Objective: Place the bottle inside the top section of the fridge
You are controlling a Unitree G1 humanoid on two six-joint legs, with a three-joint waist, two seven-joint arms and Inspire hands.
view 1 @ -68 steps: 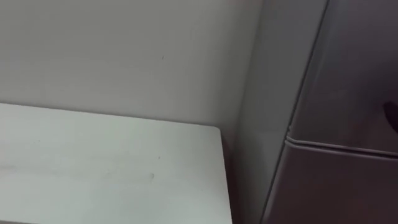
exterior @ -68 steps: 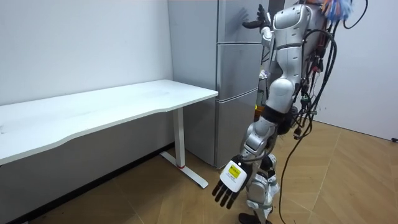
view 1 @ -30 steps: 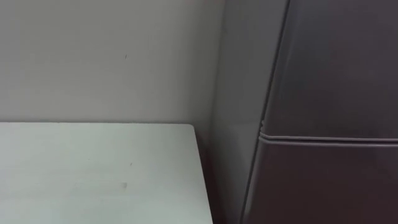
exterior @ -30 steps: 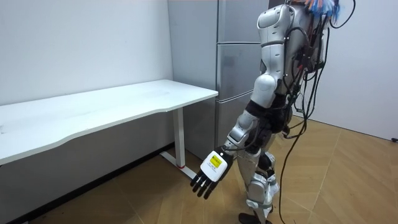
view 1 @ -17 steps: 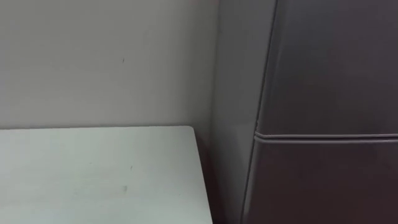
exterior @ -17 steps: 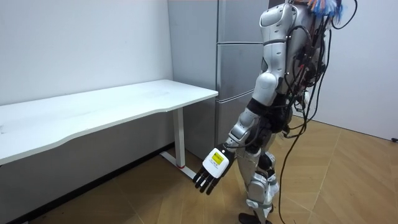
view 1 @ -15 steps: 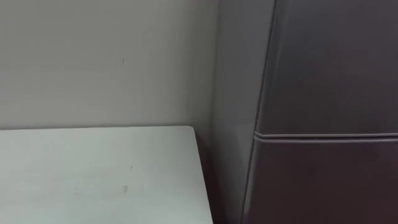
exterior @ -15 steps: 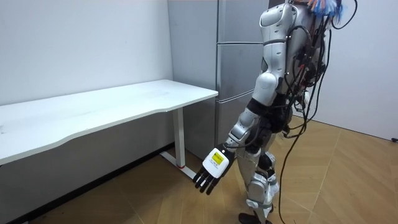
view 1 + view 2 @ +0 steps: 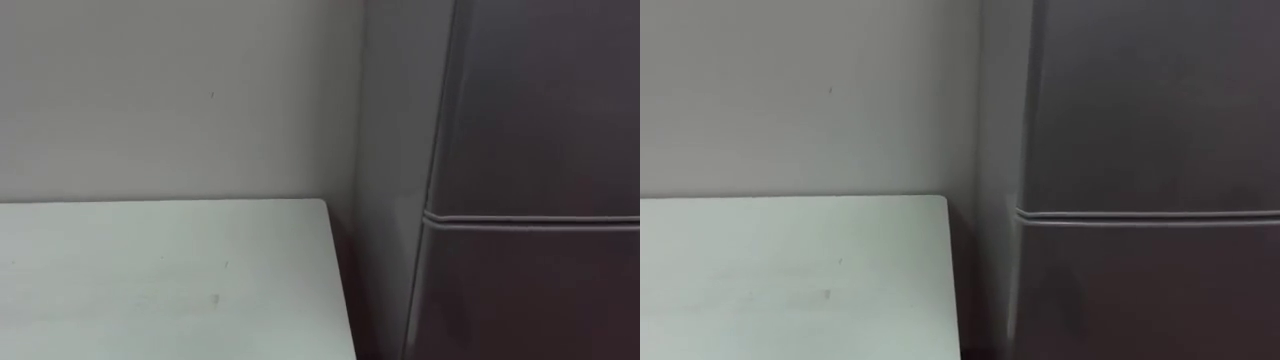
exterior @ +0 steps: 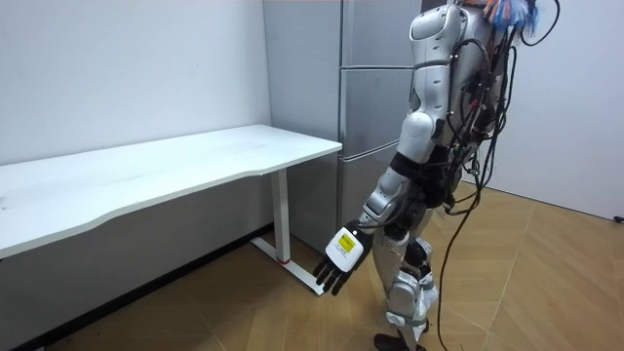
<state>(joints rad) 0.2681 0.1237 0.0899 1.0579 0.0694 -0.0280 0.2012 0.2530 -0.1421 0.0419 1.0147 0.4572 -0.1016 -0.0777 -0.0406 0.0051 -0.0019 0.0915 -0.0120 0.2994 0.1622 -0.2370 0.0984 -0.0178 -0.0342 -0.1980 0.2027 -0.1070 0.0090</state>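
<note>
— Well, how is the left hand (image 10: 341, 255)?
— Hanging low by the robot's legs, fingers straight and slack, holding nothing.
— And the bottle?
— Cannot tell where it is. The robot stands facing the grey fridge (image 10: 375, 107), its 3 doors shut, the white counter (image 10: 195, 161) just left of it.
</note>
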